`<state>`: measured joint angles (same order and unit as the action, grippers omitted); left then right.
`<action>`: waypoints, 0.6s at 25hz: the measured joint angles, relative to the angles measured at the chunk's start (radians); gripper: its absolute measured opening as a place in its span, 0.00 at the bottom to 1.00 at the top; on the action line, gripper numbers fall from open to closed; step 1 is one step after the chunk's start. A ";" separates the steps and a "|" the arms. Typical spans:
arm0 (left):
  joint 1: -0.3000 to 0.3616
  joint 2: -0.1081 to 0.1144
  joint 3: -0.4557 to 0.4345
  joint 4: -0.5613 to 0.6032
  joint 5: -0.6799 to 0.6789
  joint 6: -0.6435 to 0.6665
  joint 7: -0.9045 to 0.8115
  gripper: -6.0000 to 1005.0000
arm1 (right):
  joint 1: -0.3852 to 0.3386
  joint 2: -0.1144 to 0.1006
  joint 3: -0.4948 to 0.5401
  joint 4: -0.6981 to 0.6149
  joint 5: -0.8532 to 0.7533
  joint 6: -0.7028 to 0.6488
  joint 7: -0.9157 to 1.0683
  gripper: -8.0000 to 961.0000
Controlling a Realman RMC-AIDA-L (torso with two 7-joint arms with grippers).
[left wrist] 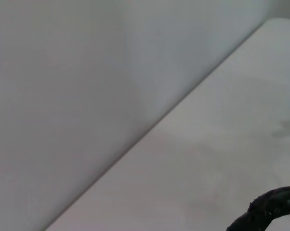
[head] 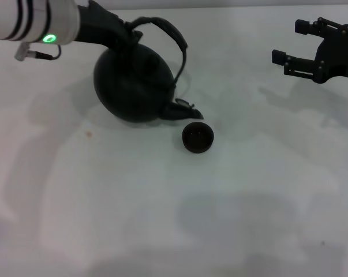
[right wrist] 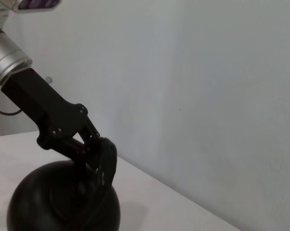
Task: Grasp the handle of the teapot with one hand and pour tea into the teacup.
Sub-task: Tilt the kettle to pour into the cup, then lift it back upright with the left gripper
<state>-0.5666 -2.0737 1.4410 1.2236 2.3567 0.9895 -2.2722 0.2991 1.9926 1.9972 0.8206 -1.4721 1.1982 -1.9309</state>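
Head view: tipped teapot (head: 133, 81) spouts over teacup (head: 197, 137) (contents maybe empty).

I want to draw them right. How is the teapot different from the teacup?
The teapot is far bigger than the teacup. The teapot has an arched handle and a short spout; the teacup has neither. The teapot is tipped, spout down toward the teacup and held by the left gripper, while the teacup sits upright and untouched on the table. Both are round and black.
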 joint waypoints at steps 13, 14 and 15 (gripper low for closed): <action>0.003 -0.001 0.061 0.128 0.163 0.077 -0.101 0.16 | -0.002 0.000 0.000 -0.025 0.013 0.004 -0.027 0.88; 0.003 -0.002 0.063 0.135 0.174 0.084 -0.105 0.16 | -0.001 0.001 0.000 -0.029 0.013 0.005 -0.029 0.88; 0.003 -0.002 0.069 0.143 0.185 0.090 -0.110 0.16 | -0.001 0.001 0.000 -0.030 0.013 0.005 -0.030 0.88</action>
<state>-0.5639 -2.0755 1.5102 1.3669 2.5419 1.0798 -2.3822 0.2982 1.9934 1.9972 0.7906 -1.4587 1.2035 -1.9613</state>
